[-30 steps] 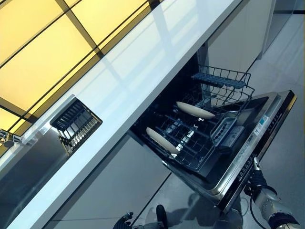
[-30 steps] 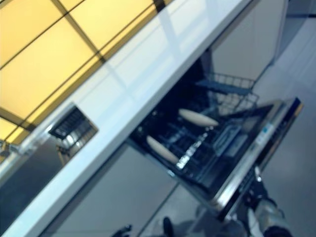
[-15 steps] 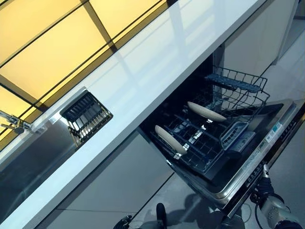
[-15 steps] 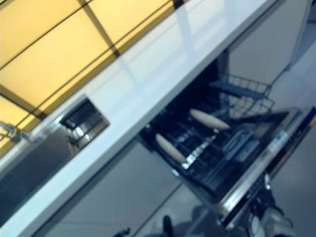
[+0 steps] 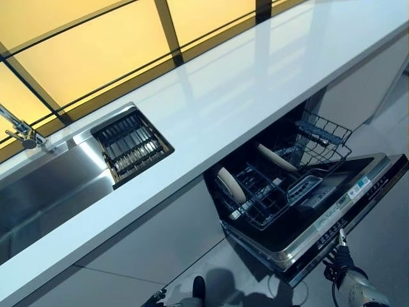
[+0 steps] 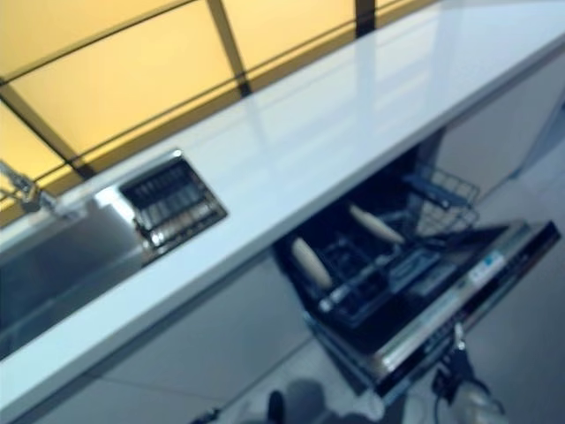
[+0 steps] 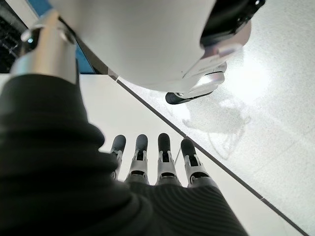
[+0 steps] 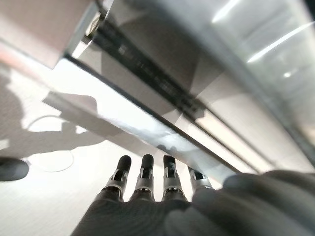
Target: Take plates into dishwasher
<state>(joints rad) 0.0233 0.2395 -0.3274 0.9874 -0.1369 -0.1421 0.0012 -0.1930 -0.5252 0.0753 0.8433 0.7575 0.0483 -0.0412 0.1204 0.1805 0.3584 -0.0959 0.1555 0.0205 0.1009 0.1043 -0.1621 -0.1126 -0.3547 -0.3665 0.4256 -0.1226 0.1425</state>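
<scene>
Fingers (image 8: pixel 144 173) of the right hand (image 8: pixel 147 206) are seen straight and side by side in its wrist view, holding nothing, with their dark tips close under the steel edge of the open dishwasher door (image 5: pixel 358 192); whether they touch it cannot be told. In the head views the same hand (image 5: pixel 339 256) is found just below the door's outer edge. The left hand (image 7: pixel 157 169) is held low over the pale floor (image 7: pixel 275 98), its fingers (image 7: pixel 164 152) likewise straight, close together and empty. Two cream plates are stood on edge in the dark wire lower rack (image 5: pixel 268 204), which is pulled out over the lowered door: one plate (image 5: pixel 230 185) sits at the rack's front left corner, the other plate (image 5: pixel 276 158) further back toward the rack's middle, well apart from the first. A raised wire basket section (image 5: pixel 323 137) is seen at the rack's far right end. The dishwasher is set under a long white countertop (image 5: pixel 255 89). Toward the countertop's left end a steel sink (image 5: pixel 45 192) is sunk, with a dark slotted drainer insert (image 5: pixel 131 144) at its right edge and a tap (image 5: pixel 19 128) at its back edge.
</scene>
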